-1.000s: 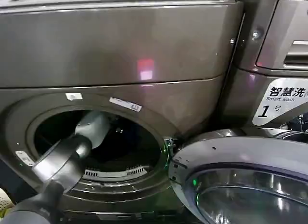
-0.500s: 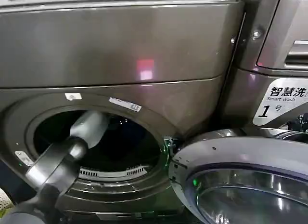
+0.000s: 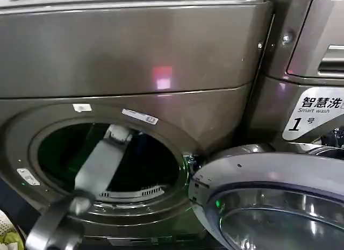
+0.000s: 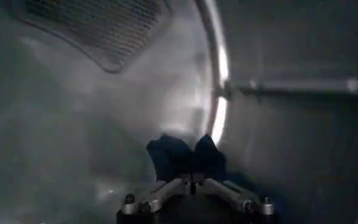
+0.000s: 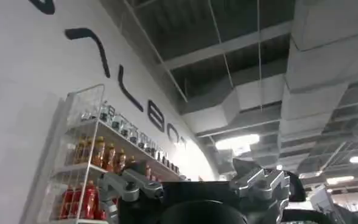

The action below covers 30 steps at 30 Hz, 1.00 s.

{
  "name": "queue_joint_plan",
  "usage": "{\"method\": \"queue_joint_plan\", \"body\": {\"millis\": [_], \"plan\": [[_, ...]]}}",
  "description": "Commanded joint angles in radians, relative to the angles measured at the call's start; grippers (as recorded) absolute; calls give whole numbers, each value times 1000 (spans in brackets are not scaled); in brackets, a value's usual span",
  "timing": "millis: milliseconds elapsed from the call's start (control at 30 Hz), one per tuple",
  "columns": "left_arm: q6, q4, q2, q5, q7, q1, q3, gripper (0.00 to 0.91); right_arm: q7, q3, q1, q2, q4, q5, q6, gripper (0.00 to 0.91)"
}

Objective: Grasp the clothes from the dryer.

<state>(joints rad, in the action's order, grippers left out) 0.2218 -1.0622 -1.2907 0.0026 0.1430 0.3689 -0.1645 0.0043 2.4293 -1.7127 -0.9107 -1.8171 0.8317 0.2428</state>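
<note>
The dryer [image 3: 134, 56] is being entered through its round porthole [image 3: 107, 158] by the left arm, with the door [image 3: 269, 201] swung clear; the reaching step is judged in hand. The clothes [image 4: 185, 157] are being closed on deep in the drum, the left tool [image 4: 193, 181] narrowed against them. A withdrawal clear of the porthole rim is called for next, while the right tool [image 5: 197, 182] is being held aloft, its state not determinable.

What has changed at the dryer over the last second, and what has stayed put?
The left arm has drawn partly back out of the dryer, its elbow dropping lower. The left gripper now sits closed on the clothes inside the drum. The door stayed open and the dryer unmoved.
</note>
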Motion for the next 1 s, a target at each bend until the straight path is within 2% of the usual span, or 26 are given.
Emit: {"method": "queue_joint_plan", "body": {"millis": [33, 233, 267, 367, 867, 1000], "plan": [[-230, -224, -81, -125, -338, 232, -192, 0, 6, 1, 1, -1, -5, 1, -19, 907], [-266, -308, -109, -144, -447, 310, -223, 0, -9, 25, -14, -1, 0, 5, -34, 907], [-264, -315, -113, -139, -447, 321, -224, 0, -17, 32, -15, -1, -9, 10, -17, 907], [-257, -327, -117, -137, -439, 325, -223, 0, -7, 32, -21, 0, -15, 33, -44, 907], [-235, -316, -116, -136, -412, 317, -221, 0, -12, 59, -33, -4, 0, 23, -42, 907], [-234, -314, -117, -137, -408, 312, -220, 0, 8, 76, -36, 3, 13, 6, -29, 907]]}}
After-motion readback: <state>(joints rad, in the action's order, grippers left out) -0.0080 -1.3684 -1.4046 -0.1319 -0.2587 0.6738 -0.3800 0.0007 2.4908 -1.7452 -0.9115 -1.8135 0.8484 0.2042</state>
